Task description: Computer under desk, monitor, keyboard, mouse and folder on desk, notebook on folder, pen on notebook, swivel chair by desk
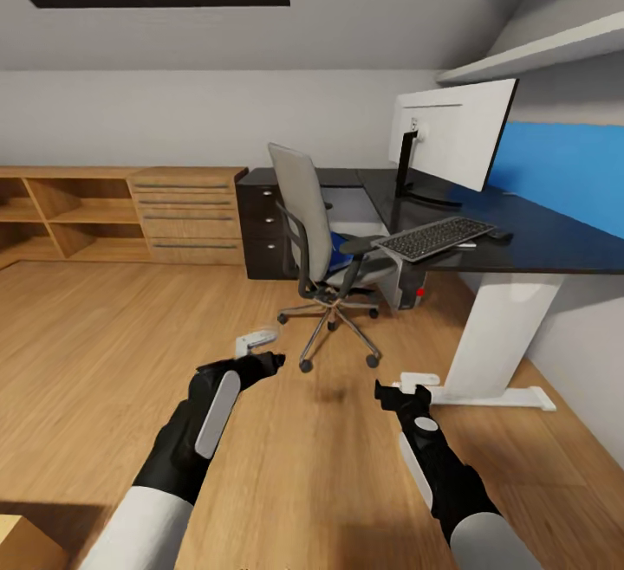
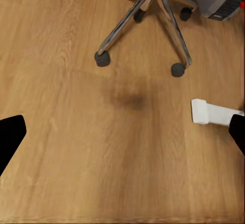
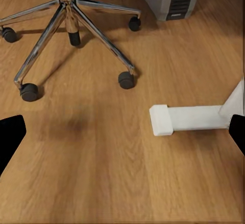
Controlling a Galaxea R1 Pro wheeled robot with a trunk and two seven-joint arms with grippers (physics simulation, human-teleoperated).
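Fingers of both grippers spread wide, empty; we hold the left gripper (image 1: 260, 353) and right gripper (image 1: 403, 390) low, forearms extended toward the swivel chair (image 1: 322, 249), whose seat carries the folder (image 1: 340, 250).

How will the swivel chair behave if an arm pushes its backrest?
The swivel chair will probably roll easily: castors on smooth wood floor. It may spin on its chrome column. A high push on the tall back could tilt it.
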